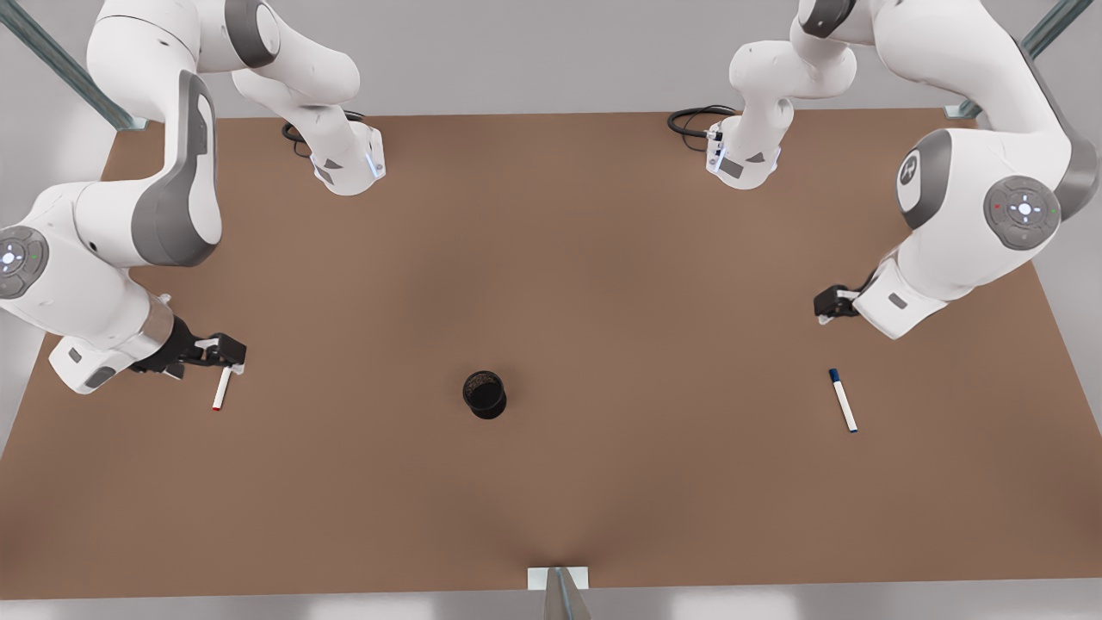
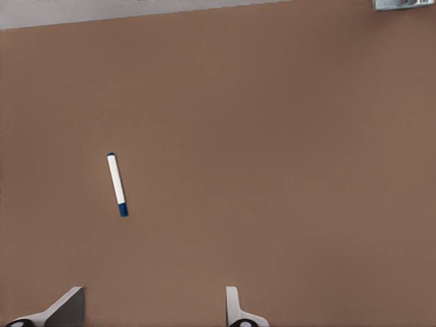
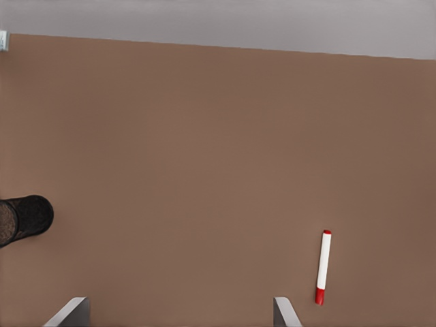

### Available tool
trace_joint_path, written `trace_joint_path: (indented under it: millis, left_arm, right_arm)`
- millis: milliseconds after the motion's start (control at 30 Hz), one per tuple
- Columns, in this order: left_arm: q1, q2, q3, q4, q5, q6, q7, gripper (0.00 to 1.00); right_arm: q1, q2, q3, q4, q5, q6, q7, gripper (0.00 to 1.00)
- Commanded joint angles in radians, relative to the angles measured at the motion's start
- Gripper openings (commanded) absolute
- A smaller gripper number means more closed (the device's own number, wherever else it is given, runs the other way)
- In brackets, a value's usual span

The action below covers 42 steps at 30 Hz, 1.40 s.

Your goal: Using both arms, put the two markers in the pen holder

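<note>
Two white markers lie flat and well apart — red-capped marker (image 1: 222, 389), blue-capped marker (image 1: 843, 400) — black pen holder (image 1: 485, 394) upright between.

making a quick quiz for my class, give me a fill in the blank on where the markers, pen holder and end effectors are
1. The red-capped marker lies flat on the ____.
2. The left end effector hovers open nearest the ____-capped marker.
3. The pen holder stands ____ the two markers.
4. The right end effector, open, is over the ____-capped marker.

Missing words: table; blue; between; red
</note>
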Motion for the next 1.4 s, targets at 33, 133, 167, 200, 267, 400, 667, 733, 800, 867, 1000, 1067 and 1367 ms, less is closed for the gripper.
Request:
trace_joint_path:
  millis: [33, 133, 167, 200, 267, 400, 667, 733, 800, 867, 1000, 1067, 1367]
  left_arm:
    - [0.030, 0.015, 0.000, -0.003, -0.015, 0.081, 0.025, 1.00]
    - [0.090, 0.087, 0.064, -0.124, -0.035, 0.352, 0.077, 1.00]
    - [0.108, 0.152, 0.076, -0.143, -0.035, 0.478, 0.077, 1.00]
    - [0.111, 0.178, 0.076, -0.184, -0.035, 0.578, 0.075, 1.00]
    - [0.130, 0.227, 0.090, -0.207, -0.035, 0.678, 0.077, 1.00]
    - [0.165, 0.326, 0.107, -0.296, -0.038, 0.888, 0.077, 1.00]
    - [0.187, 0.420, 0.133, -0.343, -0.078, 0.957, 0.089, 1.00]
    - [0.187, 0.442, 0.133, -0.342, -0.097, 0.959, 0.091, 1.00]
    - [0.191, 0.463, 0.133, -0.339, -0.098, 0.963, 0.091, 1.00]
    - [0.196, 0.471, 0.133, -0.340, -0.098, 0.962, 0.097, 1.00]
    - [0.205, 0.494, 0.133, -0.340, -0.094, 0.962, 0.098, 0.96]
    - [0.205, 0.498, 0.133, -0.340, -0.090, 0.962, 0.100, 0.76]
    - [0.207, 0.517, 0.133, -0.340, -0.092, 0.962, 0.098, 0.49]
  right_arm:
    - [-0.004, -0.001, 0.003, -0.002, 0.009, 0.014, -0.008, 1.00]
    - [-0.010, 0.005, 0.001, 0.000, 0.011, 0.017, -0.008, 1.00]
    - [-0.010, 0.015, 0.001, 0.000, 0.003, 0.023, -0.011, 1.00]
    - [-0.011, 0.036, -0.002, -0.008, 0.003, 0.049, -0.014, 1.00]
    - [-0.061, 0.059, 0.000, -0.104, 0.008, 0.159, -0.017, 1.00]
    - [-0.194, 0.105, 0.001, -0.345, 0.008, 0.426, -0.020, 1.00]
    - [-0.298, 0.286, 0.000, -0.339, 0.005, 0.604, -0.097, 1.00]
    - [-0.317, 0.318, -0.002, -0.339, 0.000, 0.642, -0.126, 1.00]
    - [-0.331, 0.332, -0.004, -0.344, -0.018, 0.635, -0.135, 1.00]
    - [-0.338, 0.328, -0.004, -0.377, -0.029, 0.633, -0.137, 1.00]
    - [-0.340, 0.305, -0.004, -0.455, -0.109, 0.647, -0.155, 1.00]
    - [-0.344, 0.308, -0.002, -0.468, -0.109, 0.670, -0.154, 1.00]
    - [-0.355, 0.337, -0.002, -0.508, -0.129, 0.777, -0.154, 0.64]
